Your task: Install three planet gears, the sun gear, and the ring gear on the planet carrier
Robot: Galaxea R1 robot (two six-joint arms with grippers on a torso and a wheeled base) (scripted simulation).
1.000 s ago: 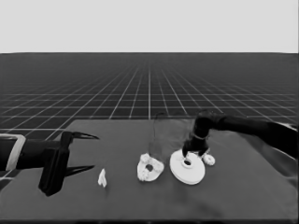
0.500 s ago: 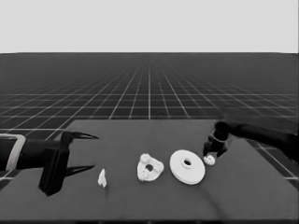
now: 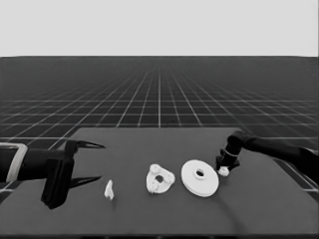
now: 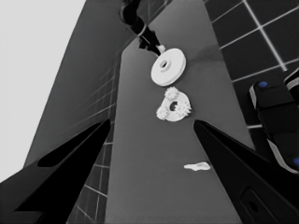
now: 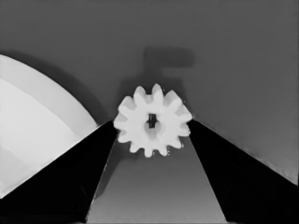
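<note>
dark table under a grid floor and a pale band above the horizon. left gripper waits over the table's left end, fingers spread wide, holding nothing. thin white piece lies just beside it, untouched. toward the middle, smaller round part carries three gears around its centre hole. larger round part lies flat just beside it, not yet on top.

right gripper is down at the last loose gear, which sits between its fingertips just beside the larger round part's rim. fingertips look to meet the teeth on both sides; i judge it pinched or about to be, gear apparently on the table.

risks: tips bear on teeth, not flats, so the gear could twist or pop out on lift. a finger could nudge the larger part's rim.

hard to tell: actual contact at the tips, whether the gear is lifted, whether the three gears are fully seated.
</note>
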